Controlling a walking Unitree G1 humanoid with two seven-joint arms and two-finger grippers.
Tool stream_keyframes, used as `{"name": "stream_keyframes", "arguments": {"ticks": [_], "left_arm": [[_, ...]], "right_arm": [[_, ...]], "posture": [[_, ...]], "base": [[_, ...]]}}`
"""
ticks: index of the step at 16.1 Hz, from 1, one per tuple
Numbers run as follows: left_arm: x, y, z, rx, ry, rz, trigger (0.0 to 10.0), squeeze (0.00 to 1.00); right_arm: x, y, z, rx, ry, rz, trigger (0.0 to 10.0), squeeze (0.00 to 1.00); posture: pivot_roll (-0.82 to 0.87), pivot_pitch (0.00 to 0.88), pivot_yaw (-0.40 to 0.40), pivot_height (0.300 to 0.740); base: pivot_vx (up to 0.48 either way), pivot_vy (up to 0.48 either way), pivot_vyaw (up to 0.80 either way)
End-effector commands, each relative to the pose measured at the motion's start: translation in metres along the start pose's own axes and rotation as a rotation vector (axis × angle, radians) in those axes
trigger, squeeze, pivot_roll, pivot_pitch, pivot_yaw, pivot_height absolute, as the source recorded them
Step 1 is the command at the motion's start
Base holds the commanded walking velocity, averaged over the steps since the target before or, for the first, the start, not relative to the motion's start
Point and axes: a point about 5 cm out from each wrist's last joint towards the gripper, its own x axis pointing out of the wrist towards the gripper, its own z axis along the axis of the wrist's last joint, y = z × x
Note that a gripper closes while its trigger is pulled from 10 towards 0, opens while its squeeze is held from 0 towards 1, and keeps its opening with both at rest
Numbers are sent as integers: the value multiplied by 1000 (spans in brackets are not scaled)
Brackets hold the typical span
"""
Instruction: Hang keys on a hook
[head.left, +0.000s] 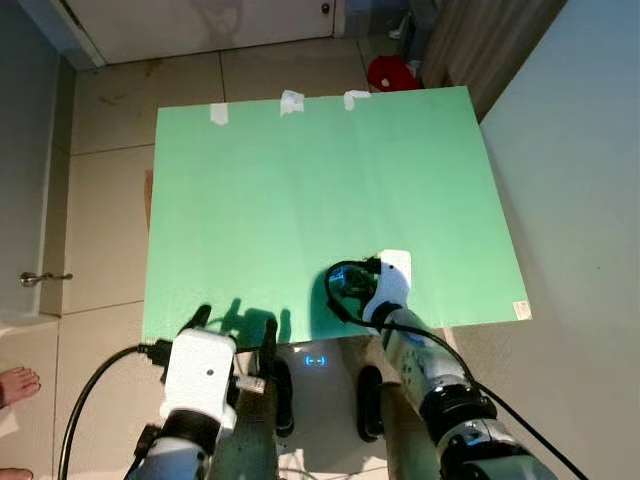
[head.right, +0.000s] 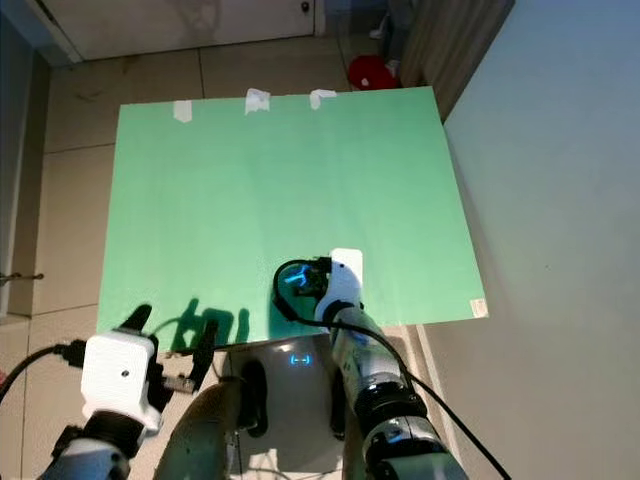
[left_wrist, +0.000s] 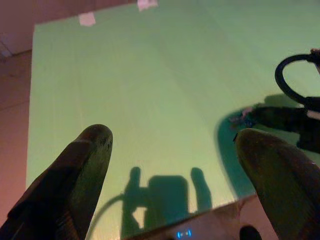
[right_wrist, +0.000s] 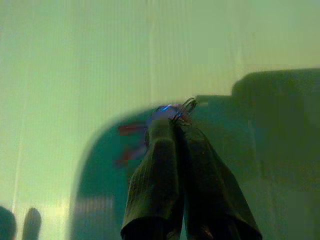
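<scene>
Two jaws: your right gripper (right_wrist: 172, 117) clamps the keys (right_wrist: 175, 111) by the ring, dangling free for hooking.
Left gripper (left_wrist: 170, 150): jaws apart, idle at 7 o'clock over the green counter (head.left: 300, 180).

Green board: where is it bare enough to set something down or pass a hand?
Most of the green board is bare, from the three tape bits at its far edge down to mid-board. The near edge is crowded: the right hand, shut on the keys, and the open left hand.
</scene>
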Motion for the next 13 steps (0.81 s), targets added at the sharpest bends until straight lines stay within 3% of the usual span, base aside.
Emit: {"name": "stream_keyframes", "arguments": {"ticks": [1, 2, 5, 8, 9, 10, 13], "left_arm": [[-3, -2, -8, -6, 40, -7, 10000, 0], [0, -4, -8, -10, 32, -9, 10000, 0], [4, -8, -8, -15, 25, -21, 10000, 0], [5, -8, -9, -12, 25, -25, 10000, 0], [6, -8, -9, -11, 24, -26, 10000, 0], [6, -8, -9, -9, 23, -28, 10000, 0], [5, -7, -8, -2, 22, -32, 10000, 0]], "right_arm": [[-2, -3, 3, 11, -17, -12, 0, 0], [-1, 0, 26, -4, -99, 12, 0, 0], [-3, -7, 48, 2, -161, 8, 0, 0], [-6, -10, 43, -4, -136, 0, 0, 0], [-6, -9, 36, -21, -98, -5, 1059, 0], [-7, -9, 29, -43, -76, -8, 10000, 1000], [-6, -5, 15, -13, -36, 12, 10000, 1000]], "posture": [[185, 405, -25, 740], [177, 403, -28, 740], [154, 398, -32, 740], [152, 386, -31, 740], [156, 381, -27, 740], [156, 381, -27, 740], [174, 373, -18, 740]], "base": [[0, 0, 0], [0, 0, 0], [0, 0, 0], [0, 0, 0], [0, 0, 0], [0, 0, 0], [0, 0, 0]]}}
